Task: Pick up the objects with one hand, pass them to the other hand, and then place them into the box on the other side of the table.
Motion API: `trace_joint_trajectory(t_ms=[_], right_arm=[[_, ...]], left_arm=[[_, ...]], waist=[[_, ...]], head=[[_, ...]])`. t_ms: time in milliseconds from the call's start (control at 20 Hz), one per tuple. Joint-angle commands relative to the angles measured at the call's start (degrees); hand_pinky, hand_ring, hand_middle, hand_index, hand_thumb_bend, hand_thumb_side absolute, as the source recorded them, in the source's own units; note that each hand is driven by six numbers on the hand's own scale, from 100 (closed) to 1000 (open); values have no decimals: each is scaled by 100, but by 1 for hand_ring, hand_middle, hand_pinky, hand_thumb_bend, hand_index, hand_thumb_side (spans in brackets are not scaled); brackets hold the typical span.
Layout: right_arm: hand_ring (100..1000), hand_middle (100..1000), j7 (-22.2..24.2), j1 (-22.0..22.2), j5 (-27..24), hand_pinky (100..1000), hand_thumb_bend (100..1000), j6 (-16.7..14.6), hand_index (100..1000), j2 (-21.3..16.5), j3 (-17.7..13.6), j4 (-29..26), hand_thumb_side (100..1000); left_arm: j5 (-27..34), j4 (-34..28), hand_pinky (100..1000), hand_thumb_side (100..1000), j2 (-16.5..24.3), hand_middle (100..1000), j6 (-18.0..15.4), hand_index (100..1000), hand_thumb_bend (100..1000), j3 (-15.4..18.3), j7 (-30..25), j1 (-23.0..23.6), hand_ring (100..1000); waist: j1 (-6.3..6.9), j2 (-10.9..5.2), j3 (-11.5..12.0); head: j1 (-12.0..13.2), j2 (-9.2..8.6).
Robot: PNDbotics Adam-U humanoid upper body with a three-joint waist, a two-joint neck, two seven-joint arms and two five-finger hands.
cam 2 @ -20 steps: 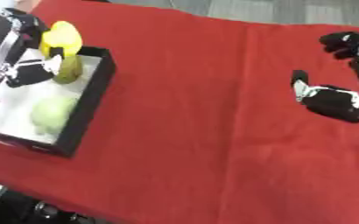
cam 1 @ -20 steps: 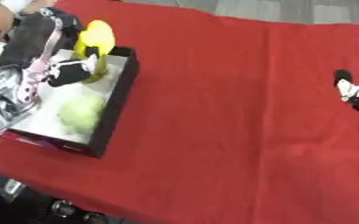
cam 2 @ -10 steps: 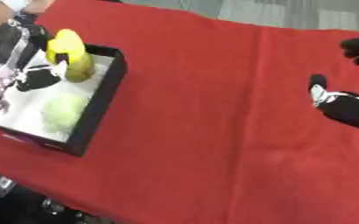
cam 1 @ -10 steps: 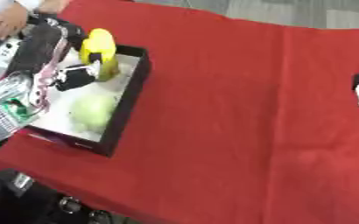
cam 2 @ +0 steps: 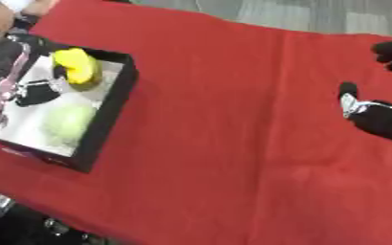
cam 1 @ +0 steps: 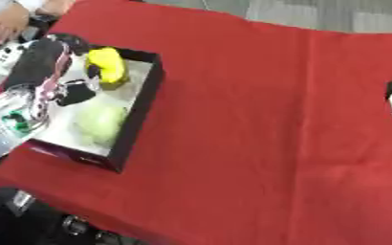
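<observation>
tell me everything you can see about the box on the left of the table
The box is a shallow open rectangular tray with thin black walls and a pale, whitish floor. It sits askew on the red tablecloth near the table's left edge. Inside, a bright yellow object stands at the far end and a pale green rounded object lies nearer the front. The left robot hand is over its left side, fingers beside the yellow object; whether it touches the box cannot be told.
</observation>
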Motion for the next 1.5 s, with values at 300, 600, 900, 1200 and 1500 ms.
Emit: trace_joint_trajectory(t_ms=[300,600,900,1200,1500], right_arm=[[817,751,-109,-23,-68,854,218,-9,819,-90,-109,-86,142],[814,751,-203,29,-101,851,204,-31,818,-114,-168,-86,140],[828,766,-621,169,-68,851,100,-221,830,-210,-518,-86,238],[841,786,-1328,470,-426,842,100,-533,841,-318,-1193,-86,164],[886,865,-2224,855,-1299,839,100,-955,851,-263,-1992,-86,209]], left_arm=[[-516,27,815,955,97,727,247,863,260,98,-576,-18,816],[-621,-74,815,938,77,715,368,857,189,195,-610,-15,807],[64,-712,814,490,-223,677,87,795,100,699,4,-97,752],[2255,-820,818,605,-661,660,-1704,790,100,1084,819,-275,742],[3745,-821,835,690,-1075,659,-2761,796,100,1108,1011,-479,745]], waist=[[-40,-242,-21],[-24,-245,-37],[-17,-252,-27],[2,-255,-37],[27,-222,-99]], head=[[-155,8],[-339,20],[-664,16],[-892,16],[-920,-42]])
